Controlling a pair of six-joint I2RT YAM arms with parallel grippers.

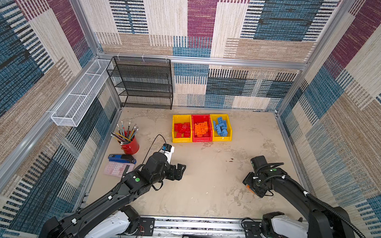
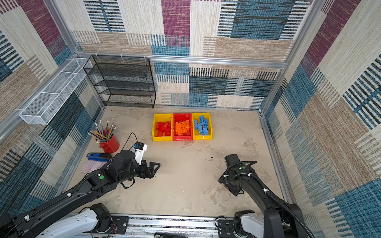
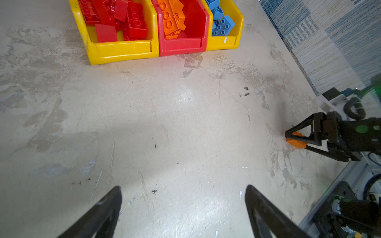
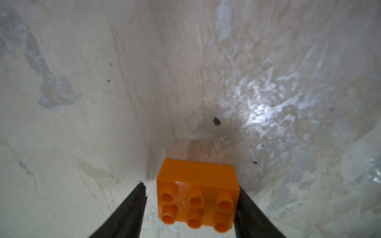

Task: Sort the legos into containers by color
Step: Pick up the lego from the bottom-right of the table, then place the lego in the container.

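1 orange lego [image 4: 198, 193] btwn R claw [image 4: 191, 188] jaws, L claw [image 3: 183, 188] wide, 3 containers [image 1: 200, 139]

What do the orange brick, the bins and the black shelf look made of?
The orange brick: smooth moulded plastic, faint sheen, hollow studs. The bins: glossy plastic, highlights along rims. The shelf: likely black-coated metal mesh, see-through grid.
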